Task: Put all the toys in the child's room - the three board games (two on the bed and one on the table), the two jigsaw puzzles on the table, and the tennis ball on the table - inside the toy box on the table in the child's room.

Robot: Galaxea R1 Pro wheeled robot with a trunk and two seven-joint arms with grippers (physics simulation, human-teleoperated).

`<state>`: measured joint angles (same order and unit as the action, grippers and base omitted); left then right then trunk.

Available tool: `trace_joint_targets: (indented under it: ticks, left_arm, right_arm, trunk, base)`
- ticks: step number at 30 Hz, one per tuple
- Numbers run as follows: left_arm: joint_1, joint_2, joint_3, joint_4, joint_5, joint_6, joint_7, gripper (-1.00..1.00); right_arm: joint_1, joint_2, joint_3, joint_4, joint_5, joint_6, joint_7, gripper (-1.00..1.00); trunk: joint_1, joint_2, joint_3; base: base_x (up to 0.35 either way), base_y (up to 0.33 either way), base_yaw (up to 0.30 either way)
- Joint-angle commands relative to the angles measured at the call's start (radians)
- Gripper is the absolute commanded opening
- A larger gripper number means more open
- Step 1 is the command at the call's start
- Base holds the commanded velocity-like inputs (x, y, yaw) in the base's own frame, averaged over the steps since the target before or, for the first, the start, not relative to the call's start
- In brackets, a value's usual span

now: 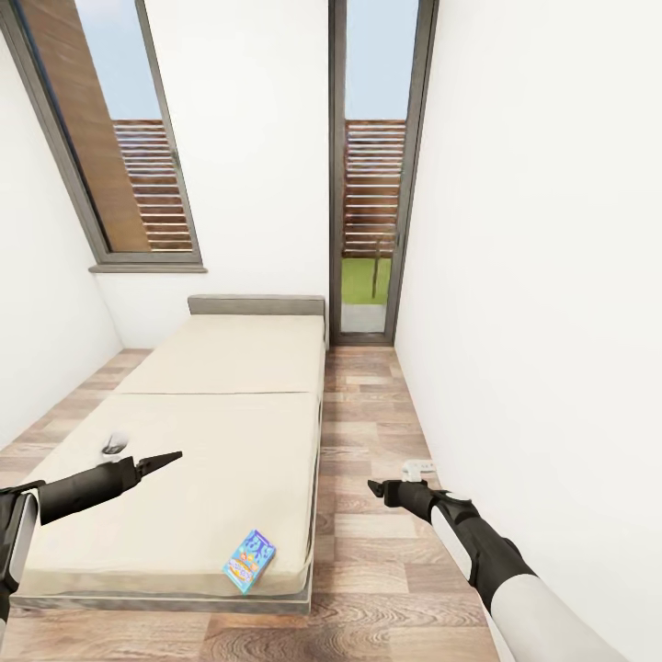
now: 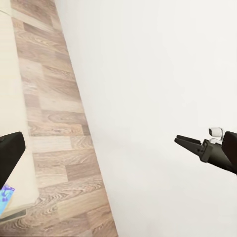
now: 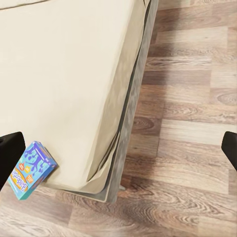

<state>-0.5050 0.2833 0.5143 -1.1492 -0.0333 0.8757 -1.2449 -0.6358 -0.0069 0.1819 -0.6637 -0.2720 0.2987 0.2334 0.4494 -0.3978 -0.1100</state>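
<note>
- The bed point(image 1: 221, 414), cream-covered with a grey padded headboard, stands lengthwise on the wood-plank floor point(image 1: 363, 441) below a grey-framed window point(image 1: 110, 138).
- The left gripper point(image 1: 170, 457) hovers over the bed, fingers apart; the right gripper point(image 1: 372, 486) hangs over the floor, open too.
- A small blue board game point(image 1: 249, 560) lies flat near the bed's foot corner; the right wrist view shows its cartoon print point(image 3: 30, 169) more clearly.
- A small grey part of the left arm shows against the cover, too blurred to identify.

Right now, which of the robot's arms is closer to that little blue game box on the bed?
Right. The left tool hovers over the bed, beyond the game box; the right tool is over the floor beside it.
</note>
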Motion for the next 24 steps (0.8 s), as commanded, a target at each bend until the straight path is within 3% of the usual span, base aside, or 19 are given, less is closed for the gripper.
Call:
trace_joint_targets:
  ticks: [1,11,24]
  left_arm:
    - [-0.001,-0.001,0.002,-0.001,-0.004,0.010,-0.004,1.00]
    - [-0.001,-0.004,0.003,-0.002,-0.003,0.011,0.055,1.00]
    - [-0.001,-0.004,0.003,-0.003,0.000,0.010,0.055,1.00]
  right_arm:
    - [-0.001,-0.001,0.002,-0.001,-0.005,0.005,0.000,1.00]
    - [-0.001,-0.001,0.002,-0.002,-0.005,0.005,0.000,1.00]
    - [-0.001,-0.001,0.002,-0.002,-0.004,0.005,0.000,1.00]
  trunk:
    - [0.001,-0.002,-0.002]
    - [0.001,-0.002,-0.002]
    - [0.008,-0.016,-0.008]
  base:
    - [0.000,0.000,0.000]
    - [0.000,0.000,0.000]
    - [0.000,0.000,0.000]
